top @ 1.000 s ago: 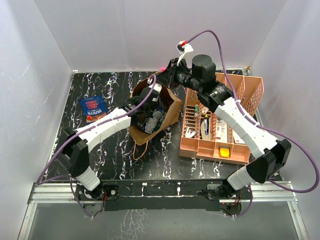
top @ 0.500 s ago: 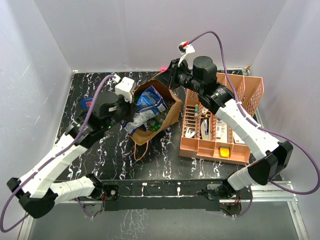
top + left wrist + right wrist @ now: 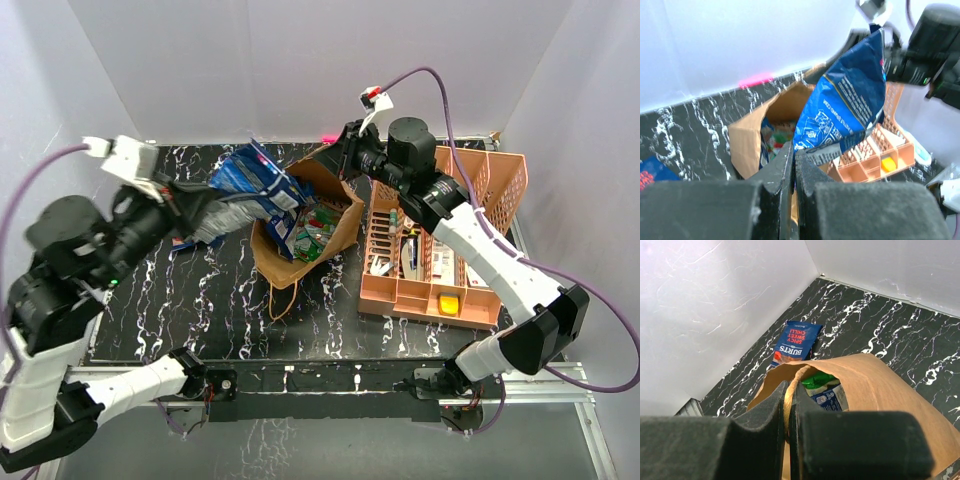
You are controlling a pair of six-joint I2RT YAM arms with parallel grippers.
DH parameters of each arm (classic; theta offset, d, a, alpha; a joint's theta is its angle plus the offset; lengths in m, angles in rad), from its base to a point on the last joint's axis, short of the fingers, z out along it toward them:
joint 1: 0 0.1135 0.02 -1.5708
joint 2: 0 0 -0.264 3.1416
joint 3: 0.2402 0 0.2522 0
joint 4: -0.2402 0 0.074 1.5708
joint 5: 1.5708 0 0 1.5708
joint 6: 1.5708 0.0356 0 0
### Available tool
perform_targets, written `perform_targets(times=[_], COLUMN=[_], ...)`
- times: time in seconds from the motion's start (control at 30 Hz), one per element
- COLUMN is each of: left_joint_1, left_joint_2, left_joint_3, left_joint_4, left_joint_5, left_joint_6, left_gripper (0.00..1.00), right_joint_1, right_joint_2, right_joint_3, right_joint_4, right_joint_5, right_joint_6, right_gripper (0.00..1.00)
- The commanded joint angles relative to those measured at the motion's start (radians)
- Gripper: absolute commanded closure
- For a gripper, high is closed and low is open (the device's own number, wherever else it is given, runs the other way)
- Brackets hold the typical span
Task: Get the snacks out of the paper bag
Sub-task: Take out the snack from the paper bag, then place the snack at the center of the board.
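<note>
The brown paper bag [image 3: 338,228] stands open mid-table, with green, red and blue snacks [image 3: 314,226] inside. High over its left side, my left gripper [image 3: 208,213] is shut on the silver end of a large blue snack packet [image 3: 255,183]; in the left wrist view the packet [image 3: 845,102] hangs from my left gripper [image 3: 794,152] above the bag [image 3: 747,140]. My right gripper [image 3: 336,158] is at the bag's back rim. The right wrist view shows my right gripper [image 3: 789,390] shut on the bag's paper rim, with a green packet [image 3: 819,379] below. A blue Burts packet [image 3: 796,342] lies on the table.
A peach lattice basket [image 3: 424,298] with small toiletries stands right of the bag, also in the left wrist view [image 3: 890,145]. White walls enclose the black marbled table [image 3: 210,310] on three sides. The bag's front handle [image 3: 281,298] droops onto the table.
My left arm has come out of the bag, lifting the blue packet up and to the left, clear of the rim. The right arm has held its place at the bag.
</note>
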Motion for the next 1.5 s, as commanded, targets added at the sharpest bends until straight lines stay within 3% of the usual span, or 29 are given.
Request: perform_targets(times=[0.0,0.23,0.47,0.6,0.67,0.8,0.97,1.3,1.47], left_joint_1=[-0.003,-0.004,-0.004,0.012,0.105,0.453,0.664,0.869,0.898], left_joint_2=[0.037,0.114,0.300,0.377,0.390,0.449,0.512,0.652,0.709], left_joint_3=[0.180,0.263,0.297,0.242,0.179,0.143,0.011,-0.160,-0.220], left_joint_4=[-0.056,0.023,-0.055,-0.017,0.039,-0.026,0.059,0.294,0.368], left_joint_5=[-0.094,-0.418,-0.697,-0.811,-0.752,-0.391,-0.050,0.254,0.264], left_joint_6=[0.021,0.044,0.128,0.181,0.191,0.000,-0.194,-0.494,-0.617], left_gripper=[1.00,1.00,1.00,1.00,1.00,1.00,1.00,1.00,1.00], right_joint_1=[0.002,0.002,0.002,0.001,0.001,0.002,0.001,0.001,0.001], right_joint_2=[-0.071,-0.094,-0.108,-0.106,-0.102,-0.099,-0.096,-0.096,-0.093], right_joint_3=[-0.012,-0.042,-0.055,-0.052,-0.051,-0.052,-0.050,-0.078,-0.074], right_joint_4=[0.095,0.111,0.112,0.112,0.111,0.103,0.096,0.108,0.109], right_joint_5=[0.020,0.027,0.040,0.035,0.029,0.022,0.021,0.015,0.014], right_joint_6=[-0.003,0.005,0.006,0.007,0.009,0.009,0.001,0.007,0.012], right_gripper=[0.93,0.93,0.93,0.93,0.93,0.93,0.93,0.93,0.93])
